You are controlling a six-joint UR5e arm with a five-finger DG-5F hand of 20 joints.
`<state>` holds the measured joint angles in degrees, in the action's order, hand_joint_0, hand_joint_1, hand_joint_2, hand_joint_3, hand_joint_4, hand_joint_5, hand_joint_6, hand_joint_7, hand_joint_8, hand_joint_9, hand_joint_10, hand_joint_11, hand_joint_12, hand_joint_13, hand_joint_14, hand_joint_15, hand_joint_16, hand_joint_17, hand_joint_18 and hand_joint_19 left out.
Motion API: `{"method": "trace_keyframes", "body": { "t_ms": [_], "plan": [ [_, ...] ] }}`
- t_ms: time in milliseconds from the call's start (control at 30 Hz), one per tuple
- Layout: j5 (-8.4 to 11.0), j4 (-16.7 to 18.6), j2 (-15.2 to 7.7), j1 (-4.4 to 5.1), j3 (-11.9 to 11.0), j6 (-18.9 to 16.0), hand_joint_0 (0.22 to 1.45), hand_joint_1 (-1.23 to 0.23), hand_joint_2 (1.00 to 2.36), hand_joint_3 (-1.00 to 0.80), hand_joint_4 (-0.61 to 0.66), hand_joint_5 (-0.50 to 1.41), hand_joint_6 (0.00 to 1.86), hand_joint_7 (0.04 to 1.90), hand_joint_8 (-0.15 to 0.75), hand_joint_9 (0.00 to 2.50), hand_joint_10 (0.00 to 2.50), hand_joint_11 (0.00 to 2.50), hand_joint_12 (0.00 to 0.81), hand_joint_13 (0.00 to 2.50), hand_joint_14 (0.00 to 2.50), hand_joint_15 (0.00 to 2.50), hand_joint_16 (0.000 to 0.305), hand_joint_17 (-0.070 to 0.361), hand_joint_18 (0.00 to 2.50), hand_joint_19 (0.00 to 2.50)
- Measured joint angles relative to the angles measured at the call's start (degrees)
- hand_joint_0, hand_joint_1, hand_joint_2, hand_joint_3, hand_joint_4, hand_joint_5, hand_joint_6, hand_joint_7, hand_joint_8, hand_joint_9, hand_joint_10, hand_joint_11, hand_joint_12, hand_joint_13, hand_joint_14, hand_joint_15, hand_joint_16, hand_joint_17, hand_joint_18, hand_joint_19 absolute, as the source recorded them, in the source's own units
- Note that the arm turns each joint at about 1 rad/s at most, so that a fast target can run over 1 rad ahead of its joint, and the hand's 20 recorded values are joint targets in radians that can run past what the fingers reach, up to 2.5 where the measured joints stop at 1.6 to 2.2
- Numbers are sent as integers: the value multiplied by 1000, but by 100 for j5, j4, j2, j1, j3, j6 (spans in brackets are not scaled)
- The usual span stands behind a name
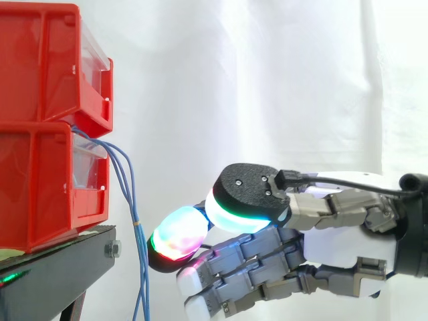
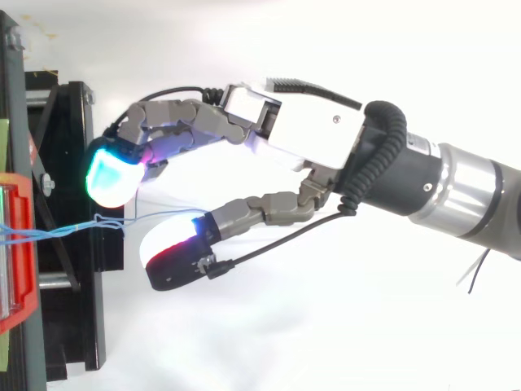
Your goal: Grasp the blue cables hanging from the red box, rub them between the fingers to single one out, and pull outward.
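hand [image 2: 313, 130] sits mid-frame, fingers and thumb spread, holding nothing. you see the blue cables [image 1: 138, 234] hanging lower left from the red box [image 1: 40, 187]; grasp, rub and pull remain.

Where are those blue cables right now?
In the side view the cables hang from between the red bins at left, just ahead of the hand.

Thin blue cables [image 1: 136, 227] emerge atop lower red box [image 1: 40, 194], arc over front, hang down close together.
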<state>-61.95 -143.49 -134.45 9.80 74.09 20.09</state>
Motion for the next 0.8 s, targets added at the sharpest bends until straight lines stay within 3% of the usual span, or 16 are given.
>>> {"method": "trace_keyframes", "body": {
  "t_ms": [367, 800],
  "plan": [
    [456, 264, -154, 49, -37, 233, 513, -731, 1000, -495, 213, -133, 502, 1091, 244, 590, 16, 537, 417, 438, 17, 499, 60, 134, 311, 554],
    [510, 685, -469, 120, -63, 252, 523, -717, 1000, -494, 240, -121, 502, 1074, 236, 614, 15, 515, 407, 449, 16, 502, 58, 130, 317, 563]
  ]
}}
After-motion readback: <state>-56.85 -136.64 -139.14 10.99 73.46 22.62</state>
